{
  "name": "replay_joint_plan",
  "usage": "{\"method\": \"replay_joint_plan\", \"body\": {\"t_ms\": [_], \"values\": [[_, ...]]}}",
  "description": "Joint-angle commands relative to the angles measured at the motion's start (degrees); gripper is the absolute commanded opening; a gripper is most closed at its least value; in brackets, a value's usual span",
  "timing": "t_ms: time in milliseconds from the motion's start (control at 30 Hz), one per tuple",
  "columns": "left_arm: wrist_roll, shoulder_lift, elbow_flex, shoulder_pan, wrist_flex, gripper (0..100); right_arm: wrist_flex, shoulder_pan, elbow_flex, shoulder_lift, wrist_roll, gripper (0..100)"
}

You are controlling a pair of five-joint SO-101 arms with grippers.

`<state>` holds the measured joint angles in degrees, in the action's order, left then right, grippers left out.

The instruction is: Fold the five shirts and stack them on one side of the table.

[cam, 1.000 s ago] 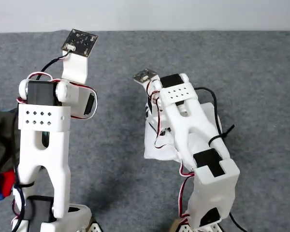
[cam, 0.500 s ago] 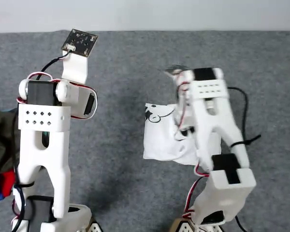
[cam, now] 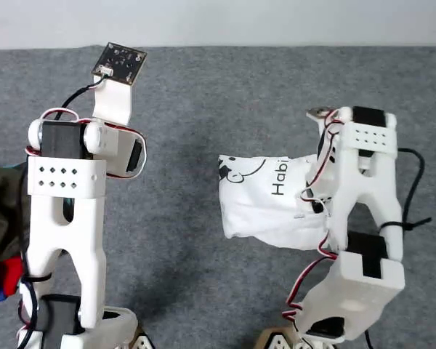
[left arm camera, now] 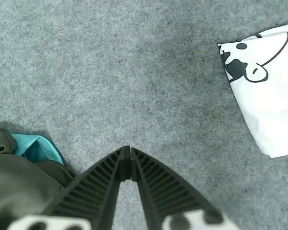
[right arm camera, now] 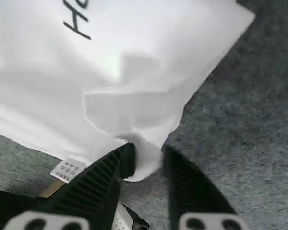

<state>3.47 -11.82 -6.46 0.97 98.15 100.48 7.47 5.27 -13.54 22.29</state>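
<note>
Plainly, the white shirt [cam: 276, 203] carries black lettering [cam: 278, 178] across its middle and a black-outlined cartoon print [cam: 240, 171] at its far left corner; a small sewn-in label [right arm camera: 67, 168] with tiny print, too small to make out, sits at its edge close to the right claw. The shirt lies folded on the grey table cover [cam: 182, 218], right of centre, its right part under the right arm [cam: 360, 203]. The right gripper [right arm camera: 146, 155] is opening, with a fold of the shirt's edge between its two black fingers, white cloth filling the narrow gap. The left gripper [left arm camera: 130, 158] has its ribbed fingers pressed together on nothing, hanging above bare cover, well apart from the shirt [left arm camera: 269, 86]. Beside it the left wrist view brings out a dark garment [left arm camera: 14, 187] with a teal lining [left arm camera: 36, 146]; from above, that heap [cam: 0, 211] sits at the left edge with blue and red cloth [cam: 0, 280] nearer
</note>
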Motion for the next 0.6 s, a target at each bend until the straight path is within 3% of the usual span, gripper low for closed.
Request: {"method": "replay_joint_plan", "body": {"t_ms": [0,400,567], "values": [[0.4,-1.5,-0.1,0.0,-1.1,0,2.3,0.2,0.5,5.6,0.5,24.7],[2.3,-1.5,-0.1,0.0,-1.1,0,-2.2,-9.5,0.0,18.2,0.4,23.6],[2.3,-1.5,0.4,-0.4,-1.1,0,-8.5,-9.7,-0.6,13.8,0.4,3.5]]}}
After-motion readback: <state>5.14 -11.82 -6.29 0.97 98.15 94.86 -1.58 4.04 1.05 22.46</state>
